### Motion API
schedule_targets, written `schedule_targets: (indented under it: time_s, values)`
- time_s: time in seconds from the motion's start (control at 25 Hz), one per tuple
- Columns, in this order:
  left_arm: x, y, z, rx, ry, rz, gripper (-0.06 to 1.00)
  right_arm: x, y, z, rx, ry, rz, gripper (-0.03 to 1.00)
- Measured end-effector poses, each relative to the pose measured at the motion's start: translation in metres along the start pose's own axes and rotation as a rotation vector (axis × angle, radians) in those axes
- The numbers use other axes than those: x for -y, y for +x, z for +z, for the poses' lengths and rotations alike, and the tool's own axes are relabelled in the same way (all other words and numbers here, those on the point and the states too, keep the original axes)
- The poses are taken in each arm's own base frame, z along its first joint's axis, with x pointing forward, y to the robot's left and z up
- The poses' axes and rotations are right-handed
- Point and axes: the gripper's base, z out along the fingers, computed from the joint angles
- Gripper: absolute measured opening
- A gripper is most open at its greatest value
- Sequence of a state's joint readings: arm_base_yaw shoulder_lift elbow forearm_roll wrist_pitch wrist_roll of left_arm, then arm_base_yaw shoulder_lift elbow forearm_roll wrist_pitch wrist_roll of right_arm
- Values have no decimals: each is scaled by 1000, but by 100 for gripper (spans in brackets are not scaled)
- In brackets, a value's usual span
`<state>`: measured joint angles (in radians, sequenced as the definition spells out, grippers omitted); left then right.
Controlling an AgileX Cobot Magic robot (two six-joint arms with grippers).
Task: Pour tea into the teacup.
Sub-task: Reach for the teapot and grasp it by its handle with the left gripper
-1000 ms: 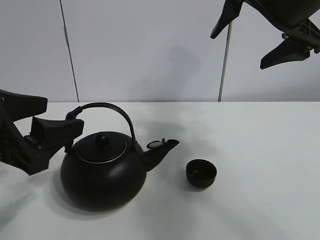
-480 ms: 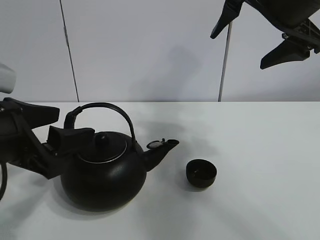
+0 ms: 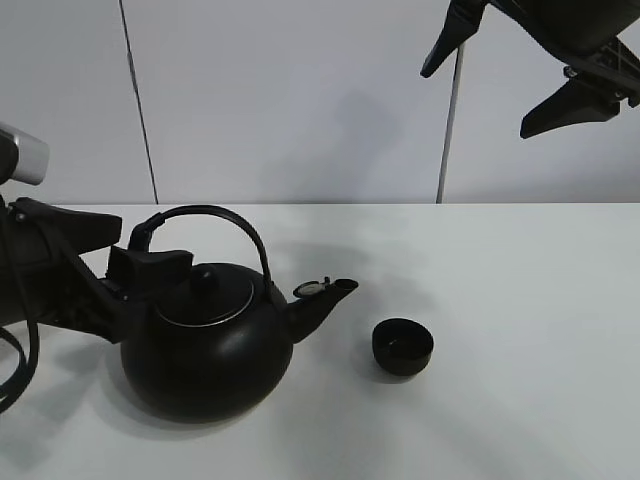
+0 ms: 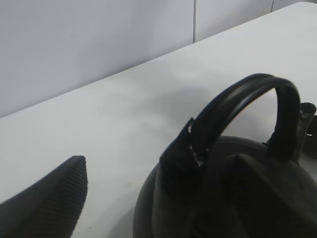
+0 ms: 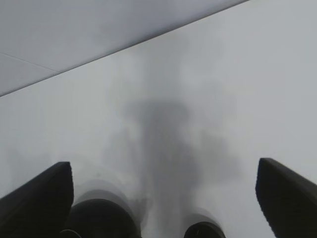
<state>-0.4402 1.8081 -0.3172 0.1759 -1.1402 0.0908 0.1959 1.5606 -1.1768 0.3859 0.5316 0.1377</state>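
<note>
Our left gripper (image 3: 155, 243) sits low at the left of the table (image 3: 520, 290), against the left shoulder of the kettle (image 3: 205, 350). Its jaws stand well apart. One finger (image 4: 49, 201) lies on the far-left side with bare table between it and the kettle. The other finger (image 4: 257, 198) lies over the near side of the kettle's top. The left end of the arched handle (image 4: 237, 99) rises in the gap between them. The jaws are not closed on the handle, and we cannot tell whether the near finger touches the kettle's body.

Our right gripper (image 3: 475, 105) hangs high at the far right, well above the table. Its jaws are spread wide, holding and touching nothing.

The kettle stands upright with its spout (image 3: 325, 300) pointing right. The teacup (image 3: 403, 346) stands upright on the table to the right of the spout, near it but clear of it, and well apart from both grippers. Its inside is too dark for us to tell whether it holds any liquid.
</note>
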Motion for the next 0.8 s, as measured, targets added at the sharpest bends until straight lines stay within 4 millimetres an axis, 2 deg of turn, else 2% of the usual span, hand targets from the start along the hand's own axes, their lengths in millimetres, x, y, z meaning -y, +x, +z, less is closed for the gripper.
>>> schedule_targets:
  time_s: [0.32,0.8]
  values:
    - [-4,-4,6,21,-26,-9,57,0,0,0,0,0,0,69]
    - [-3,3,9,-2,-25,-44,55,0,-1,0,7,-1,0,69]
